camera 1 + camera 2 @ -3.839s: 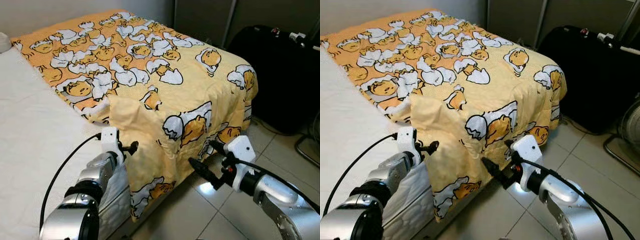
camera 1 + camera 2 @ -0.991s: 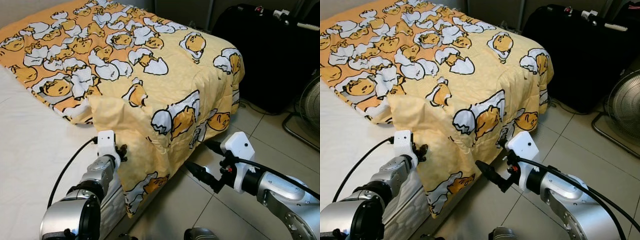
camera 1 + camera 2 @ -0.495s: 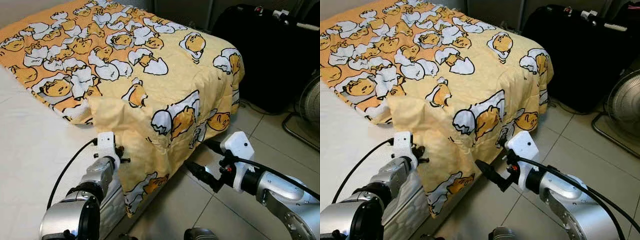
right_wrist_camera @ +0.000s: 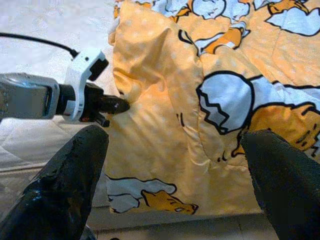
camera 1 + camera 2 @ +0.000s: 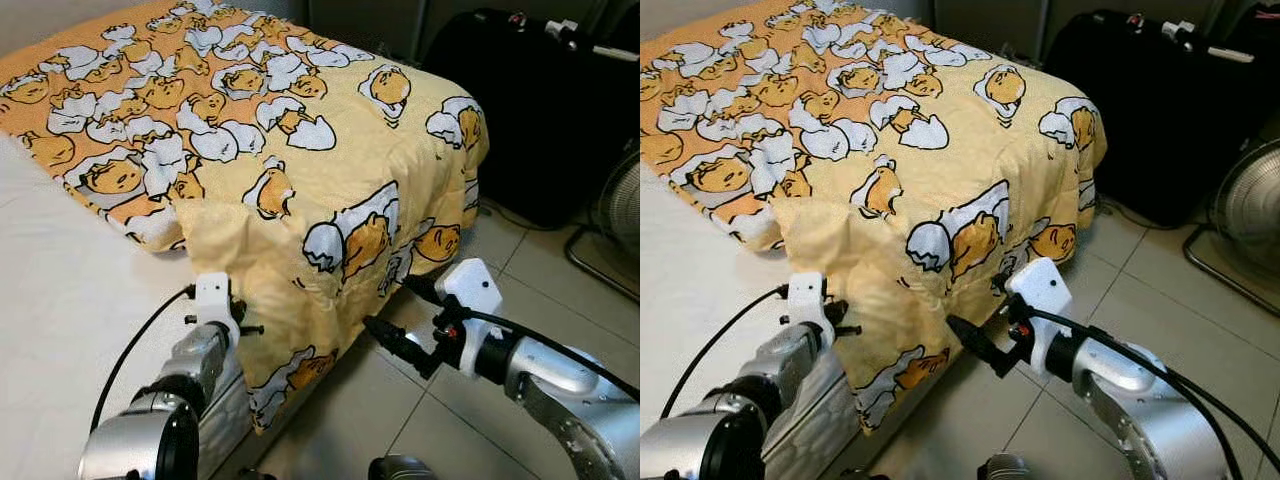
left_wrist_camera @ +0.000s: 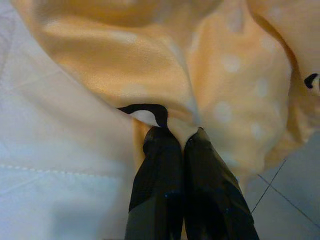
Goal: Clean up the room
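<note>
Head views: the left claw [image 5: 243, 328] is sitting slightly lower than a second ago, drawing the blanket [image 5: 330, 170] edge down the mattress [image 5: 60, 290].

Left wrist: its fingers [image 6: 165, 165] are pinching blanket.

Right wrist: the right claw [image 4: 172, 170] is gaping wide, blanket ahead.

No writing is showing.

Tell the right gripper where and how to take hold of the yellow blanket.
Grip the blanket at its hanging edge below the bed corner, coming in level from the floor side. There the cloth drapes free of the mattress, thin enough for open jaws. The right gripper already faces it; the left gripper pinches the other edge.
</note>
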You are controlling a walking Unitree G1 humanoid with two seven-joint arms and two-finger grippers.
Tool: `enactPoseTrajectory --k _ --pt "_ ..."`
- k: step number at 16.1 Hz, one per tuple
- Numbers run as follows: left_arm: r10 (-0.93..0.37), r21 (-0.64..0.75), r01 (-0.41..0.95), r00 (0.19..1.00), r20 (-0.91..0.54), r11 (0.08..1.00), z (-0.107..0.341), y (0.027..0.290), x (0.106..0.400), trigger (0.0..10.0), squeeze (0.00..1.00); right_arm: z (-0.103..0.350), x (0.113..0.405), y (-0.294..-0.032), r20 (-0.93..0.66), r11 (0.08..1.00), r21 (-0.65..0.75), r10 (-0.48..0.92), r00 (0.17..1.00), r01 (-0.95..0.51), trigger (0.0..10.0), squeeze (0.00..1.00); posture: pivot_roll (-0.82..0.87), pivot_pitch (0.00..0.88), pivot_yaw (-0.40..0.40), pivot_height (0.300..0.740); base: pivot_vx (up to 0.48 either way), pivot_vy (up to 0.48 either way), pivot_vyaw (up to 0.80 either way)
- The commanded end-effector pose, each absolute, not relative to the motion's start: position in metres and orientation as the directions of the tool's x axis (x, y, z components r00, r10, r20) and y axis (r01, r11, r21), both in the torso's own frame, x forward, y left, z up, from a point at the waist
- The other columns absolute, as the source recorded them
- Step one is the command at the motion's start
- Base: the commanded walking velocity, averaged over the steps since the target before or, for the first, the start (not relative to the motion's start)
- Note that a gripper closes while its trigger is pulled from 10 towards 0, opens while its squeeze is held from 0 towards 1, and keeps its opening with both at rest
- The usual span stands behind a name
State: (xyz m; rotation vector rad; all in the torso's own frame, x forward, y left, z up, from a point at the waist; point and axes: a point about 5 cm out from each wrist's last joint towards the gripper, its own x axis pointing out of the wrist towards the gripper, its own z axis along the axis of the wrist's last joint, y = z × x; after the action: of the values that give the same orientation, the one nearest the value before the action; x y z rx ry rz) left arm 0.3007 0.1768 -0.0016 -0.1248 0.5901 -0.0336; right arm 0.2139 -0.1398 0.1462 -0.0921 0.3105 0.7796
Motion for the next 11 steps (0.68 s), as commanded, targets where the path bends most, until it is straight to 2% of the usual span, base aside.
enactPoseTrajectory --k 1,3,6,7,9,11 --pt "-0.083 -0.129 0.014 0.832 -0.548 0.992 -0.005 0.176 0.297 0.0 0.00 0.147 0.214 -0.138 -0.297 0.705 0.033 0.684 0.667 -0.708 10.0 0.00 -0.32 0.079 0.099 0.740 0.000 0.000 0.00" --pt "-0.147 -0.141 0.083 0.829 -0.540 0.986 -0.012 0.167 0.288 0.0 0.00 0.145 0.213 -0.137 -0.294 0.706 0.038 0.684 0.667 -0.707 10.0 0.00 -0.30 0.080 0.099 0.740 0.000 0.000 0.00" --pt "-0.336 -0.103 0.341 0.746 -0.575 0.934 -0.037 0.136 0.252 0.0 0.00 0.142 0.212 -0.133 -0.294 0.698 0.054 0.694 0.657 -0.714 10.0 0.00 -0.28 0.091 0.091 0.740 0.000 0.000 0.00" --pt "-0.354 -0.099 0.368 0.734 -0.580 0.925 -0.039 0.133 0.247 0.0 0.00 0.142 0.211 -0.132 -0.294 0.697 0.056 0.696 0.655 -0.715 10.0 0.00 -0.28 0.092 0.090 0.740 0.000 0.000 0.00" --pt "-0.419 -0.124 0.443 0.666 -0.617 0.888 -0.055 0.118 0.218 0.0 0.00 0.139 0.209 -0.130 -0.303 0.683 0.071 0.709 0.636 -0.727 10.0 0.00 -0.26 0.111 0.075 0.740 0.000 0.000 0.00" --pt "-0.437 -0.119 0.485 0.622 -0.649 0.867 -0.061 0.114 0.206 0.0 0.00 0.137 0.206 -0.127 -0.308 0.668 0.087 0.723 0.618 -0.739 10.0 0.00 -0.24 0.123 0.058 0.740 0.000 0.000 0.00"
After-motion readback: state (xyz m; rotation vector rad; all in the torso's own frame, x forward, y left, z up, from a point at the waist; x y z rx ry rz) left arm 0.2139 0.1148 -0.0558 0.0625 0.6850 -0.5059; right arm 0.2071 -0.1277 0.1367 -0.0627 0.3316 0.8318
